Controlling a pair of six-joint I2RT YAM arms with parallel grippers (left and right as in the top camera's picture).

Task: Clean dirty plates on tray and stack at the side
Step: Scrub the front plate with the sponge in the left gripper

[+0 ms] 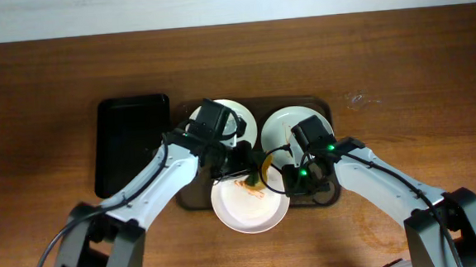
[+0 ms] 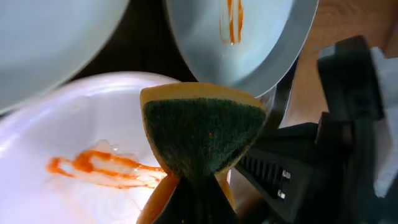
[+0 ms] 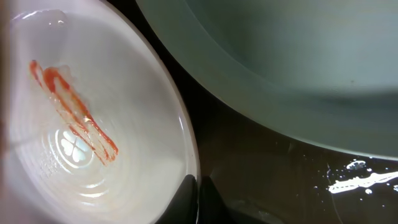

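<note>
Pinched and folded in the left gripper [image 2: 193, 205], which is clamping it, a yellow-green sponge [image 2: 202, 130] is hanging over the front plate [image 1: 247, 212], beside its orange sauce streak [image 2: 99, 167]. The right gripper [image 3: 197, 200] is nipping that plate's rim. The plate is overhanging the near rim of the brown tray [image 1: 257, 107], mid-table. A second plate [image 1: 244, 116] and a third plate [image 1: 277, 127] are lying behind it, with a black tray [image 1: 131, 144] toward the left edge.

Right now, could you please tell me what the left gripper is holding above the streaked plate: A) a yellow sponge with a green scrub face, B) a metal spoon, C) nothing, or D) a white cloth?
A: the left wrist view shows the left gripper pinching a yellow sponge, green face forward, over the front plate with its orange-red streaks.
</note>
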